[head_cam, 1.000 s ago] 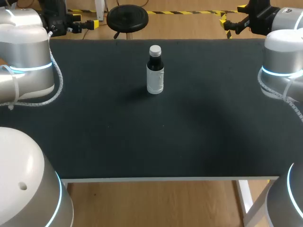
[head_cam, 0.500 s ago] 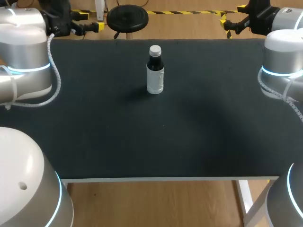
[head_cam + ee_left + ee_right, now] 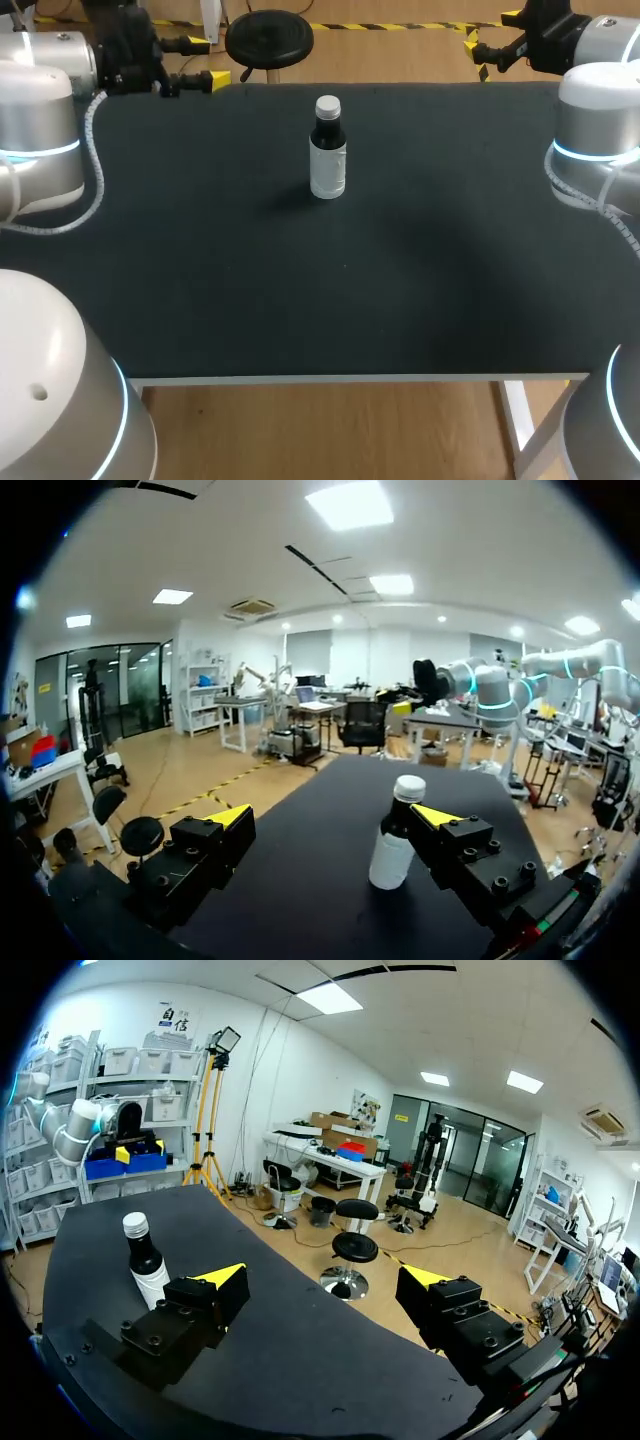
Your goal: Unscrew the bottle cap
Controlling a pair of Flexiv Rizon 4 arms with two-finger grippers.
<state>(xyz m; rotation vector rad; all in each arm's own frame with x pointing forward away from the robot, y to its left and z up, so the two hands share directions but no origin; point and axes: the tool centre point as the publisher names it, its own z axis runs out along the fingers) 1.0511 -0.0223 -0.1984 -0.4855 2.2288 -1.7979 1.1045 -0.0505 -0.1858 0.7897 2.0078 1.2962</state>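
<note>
Left wrist view: fingers (image 3: 230, 816) wide apart, empty, bottle (image 3: 390, 855) ahead.

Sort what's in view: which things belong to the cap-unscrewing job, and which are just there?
Job: bottle; its white cap; left tool, open; right tool, open.
Just there: black table, only the surface under the bottle.

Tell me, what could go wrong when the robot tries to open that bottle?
The bottle is tall and thin and stands free, so a nudge might tip it over. Nothing grips it yet, so twisting the cap alone might just spin the whole bottle.
</note>
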